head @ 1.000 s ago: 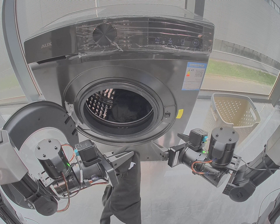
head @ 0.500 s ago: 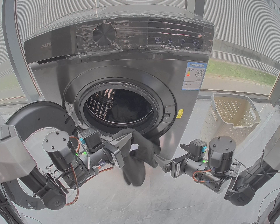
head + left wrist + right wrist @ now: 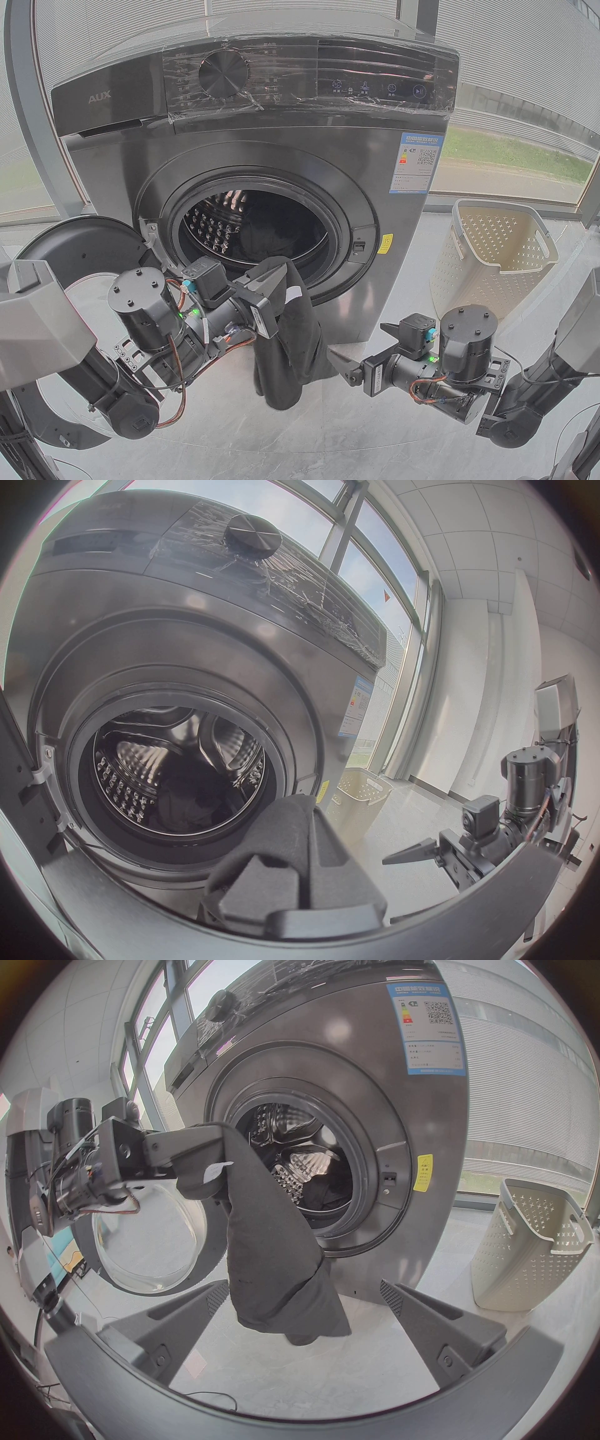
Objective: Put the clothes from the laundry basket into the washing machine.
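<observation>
Loading is nearing completion.
Left pincer is holding a dark garment at the washing machine mouth; right pincer is gaping empty; laundry basket is looking bare.

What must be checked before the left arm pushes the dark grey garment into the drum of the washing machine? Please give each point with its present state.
1. Grip: left pincer shut on the dark grey cloth garment: ok.
2. Round door of the grey metal washing machine swung aside: ok.
3. Steel drum has room; one dark piece lies inside: ok.
4. Garment lifted above the opening's lower rim: most hangs below it: not ok.
5. Garment's lower end off the pale floor: cannot tell.
6. Right pincer open, empty, apart from the garment: ok.
</observation>
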You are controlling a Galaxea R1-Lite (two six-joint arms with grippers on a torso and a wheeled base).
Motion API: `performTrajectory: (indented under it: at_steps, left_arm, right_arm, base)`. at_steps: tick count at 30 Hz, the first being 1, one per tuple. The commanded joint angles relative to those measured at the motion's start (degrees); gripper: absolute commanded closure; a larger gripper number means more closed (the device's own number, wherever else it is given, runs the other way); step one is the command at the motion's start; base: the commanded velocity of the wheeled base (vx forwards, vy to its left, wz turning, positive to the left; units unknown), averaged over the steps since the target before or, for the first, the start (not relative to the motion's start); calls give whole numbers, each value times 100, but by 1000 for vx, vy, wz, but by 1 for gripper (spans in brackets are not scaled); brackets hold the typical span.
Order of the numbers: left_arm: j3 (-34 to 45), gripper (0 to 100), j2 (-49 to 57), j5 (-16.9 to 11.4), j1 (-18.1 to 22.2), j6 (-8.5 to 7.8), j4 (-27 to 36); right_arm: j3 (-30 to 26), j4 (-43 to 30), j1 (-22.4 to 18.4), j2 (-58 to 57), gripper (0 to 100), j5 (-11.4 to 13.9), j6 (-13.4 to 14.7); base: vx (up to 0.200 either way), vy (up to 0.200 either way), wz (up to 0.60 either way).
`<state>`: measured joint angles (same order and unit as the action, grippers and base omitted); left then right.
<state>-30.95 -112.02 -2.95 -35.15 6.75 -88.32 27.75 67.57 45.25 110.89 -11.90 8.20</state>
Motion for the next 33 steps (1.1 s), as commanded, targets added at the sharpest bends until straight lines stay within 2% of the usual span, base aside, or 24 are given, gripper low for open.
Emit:
performTrajectory:
  at_steps: [1, 12, 14, 16, 20, 24, 33]
  left_arm:
    - [-122, 100, -110, 75, -1, 1, -1]
    - [-139, 100, -154, 154, -1, 1, -1]
    - [-139, 100, -154, 242, -1, 1, -1]
    - [-139, 100, -154, 242, -1, 1, -1]
    - [-148, 100, -136, 251, -10, 1, -1]
    - [-157, 100, -127, 251, -10, 1, -1]
    - [-166, 100, -136, 251, -45, 1, -1]
  right_arm:
    - [-32, 19, 142, 135, 0, 30, -3]
    - [12, 98, 441, 337, 0, 118, -12]
    - [20, 212, 537, 443, 0, 232, -73]
    - [47, 300, 476, 592, 0, 311, -144]
    - [214, 336, 230, 935, 0, 320, -355]
    - [495, 344, 1, 1260, 0, 337, -451]
    - [838, 406, 72, 1717, 0, 346, -469]
  base:
    - [0, 0, 0]
    - [0, 0, 0]
    - [0, 0, 0]
    - [0, 0, 0]
    - [0, 0, 0]
    - [0, 0, 0]
    - [0, 0, 0]
